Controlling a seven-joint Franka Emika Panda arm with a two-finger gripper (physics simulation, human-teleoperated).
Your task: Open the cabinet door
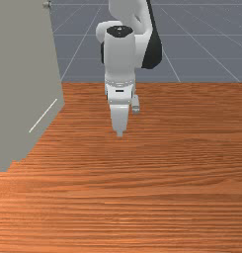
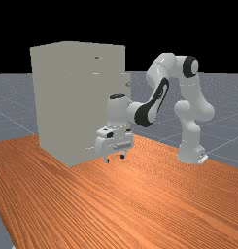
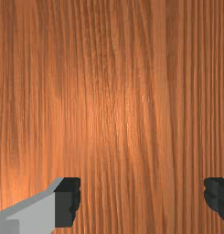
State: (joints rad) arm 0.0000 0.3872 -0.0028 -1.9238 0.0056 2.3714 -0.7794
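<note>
Jaws wide, nothing between; gripper point(image 3: 141, 199) hangs low. Cabinet point(image 2: 81, 102) stands at front view's left, door probably on side with high knob point(image 2: 128, 83). Risk: rising straight toward knob, hand clips cabinet edge. Far view separates fingertips point(image 2: 107, 160); front view overlaps them.

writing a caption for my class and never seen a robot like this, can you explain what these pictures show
The machine is a simulated robot arm ending in a two-finger gripper. The front view faces the arm across the table; the far view is from farther off, with the whole arm in it; the wrist view looks down from the hand past its fingers. On the wooden table stands a tall grey cabinet, at the front view's left. The gripper is open above the wood and holds nothing.
</note>
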